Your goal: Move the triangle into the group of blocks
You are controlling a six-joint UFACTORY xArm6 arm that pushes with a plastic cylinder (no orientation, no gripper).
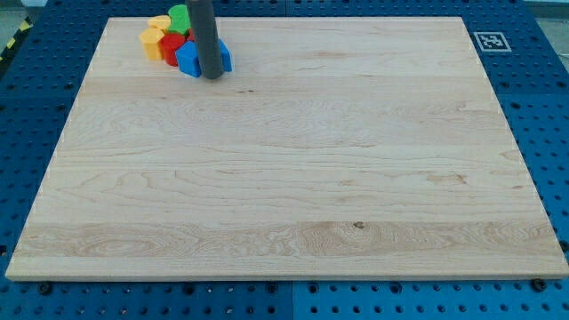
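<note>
The wooden board (293,178) is filling the view, and up at its top-left corner the blocks are huddling together. My tip (212,76) is resting against the blue block (188,60), beside red (172,46), yellow (155,40) and green (180,16) pieces. No jaws here, just a rod; the triangle's shape cannot be told.

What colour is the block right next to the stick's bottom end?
Blue. The blue block touches my tip in the camera view, at the view's top left.

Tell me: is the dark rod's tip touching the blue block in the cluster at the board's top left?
Cannot tell. In the camera view my tip overlaps the blue block, hiding any contact or gap.
</note>
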